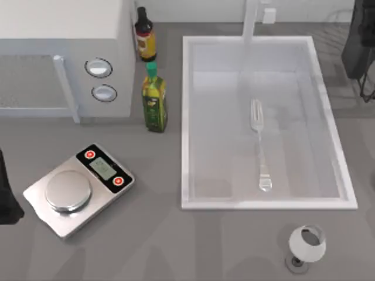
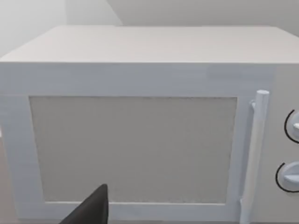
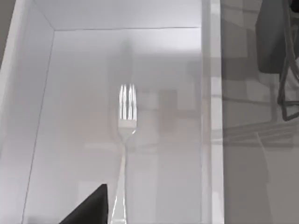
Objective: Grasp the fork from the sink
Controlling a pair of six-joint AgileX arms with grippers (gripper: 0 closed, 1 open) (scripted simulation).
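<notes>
The silver fork (image 1: 259, 146) lies flat on the bottom of the white sink (image 1: 185, 117), right of its middle. Its tines point to the back and its rounded handle end lies near the front wall. My right gripper (image 1: 358, 47) points down toward the sink, apart from the fork. The right wrist view looks down into the sink (image 3: 70, 140), with the fork (image 3: 127, 105) lying lengthwise. My left arm (image 1: 6, 199) is parked at the table's left edge beside the scale.
A white faucet (image 1: 249, 23) rises at the sink's back edge. The white microwave (image 1: 64, 58) stands back left, facing the left wrist camera (image 2: 140, 140). A green oil bottle (image 1: 154, 99) and a dark sauce bottle (image 1: 145, 35) stand beside it. A silver scale (image 1: 76, 190) sits front left and a white goblet (image 1: 306, 246) front right.
</notes>
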